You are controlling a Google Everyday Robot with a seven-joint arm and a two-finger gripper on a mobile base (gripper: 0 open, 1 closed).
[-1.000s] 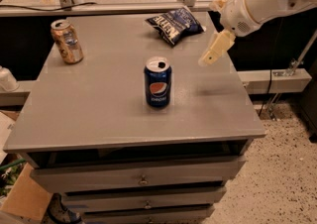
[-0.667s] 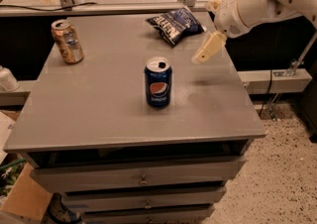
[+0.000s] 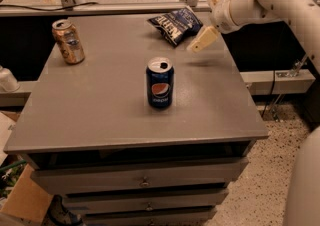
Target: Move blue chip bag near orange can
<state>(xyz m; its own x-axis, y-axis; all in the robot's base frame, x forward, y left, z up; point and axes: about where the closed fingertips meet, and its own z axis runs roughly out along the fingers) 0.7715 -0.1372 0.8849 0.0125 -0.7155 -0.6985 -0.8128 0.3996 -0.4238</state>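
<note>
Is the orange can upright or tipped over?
Upright: the orange can stands on its base. The tool hovers beside the blue chip bag.

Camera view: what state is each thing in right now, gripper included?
blue chip bag: lying crumpled at the far right of the table, not held.
orange can: upright, far left corner, untouched.
Pepsi can: upright, top opened, mid-table.
gripper: above the table, close beside the bag's right edge, not holding it.
drawers: shut.

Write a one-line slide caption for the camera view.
Gripper hovers beside the blue chip bag; orange can sits back left, Pepsi can central.
</note>
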